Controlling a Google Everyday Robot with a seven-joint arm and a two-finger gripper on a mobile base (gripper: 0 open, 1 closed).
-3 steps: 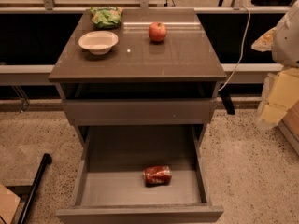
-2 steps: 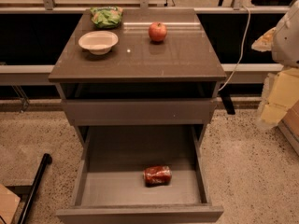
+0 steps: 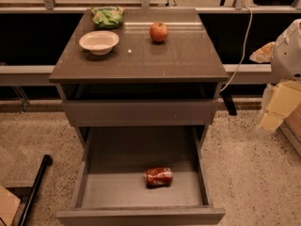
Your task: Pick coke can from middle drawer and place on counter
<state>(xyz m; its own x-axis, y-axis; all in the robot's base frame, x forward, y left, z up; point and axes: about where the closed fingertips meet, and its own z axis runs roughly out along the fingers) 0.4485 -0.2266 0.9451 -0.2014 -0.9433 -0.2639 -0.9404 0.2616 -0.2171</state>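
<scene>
The coke can point(image 3: 158, 177), red and dented, lies on its side on the grey floor of the open middle drawer point(image 3: 94, 192), right of centre and towards the front. The counter point(image 3: 155, 55) is the glossy dark slab on top of the cabinet. My gripper point(image 3: 276, 106) hangs as a pale cream shape below the white arm point(image 3: 288, 55) at the right edge of the view. It is beside the cabinet above counter height, far to the right of the can and touching nothing.
On the counter stand a white bowl point(image 3: 99, 42) at the left, a green chip bag point(image 3: 107, 16) at the back left and a red apple point(image 3: 159, 32) at the back centre. A closed drawer point(image 3: 141, 112) sits above the open one. A black pole point(image 3: 35, 187) lies on the floor at the left.
</scene>
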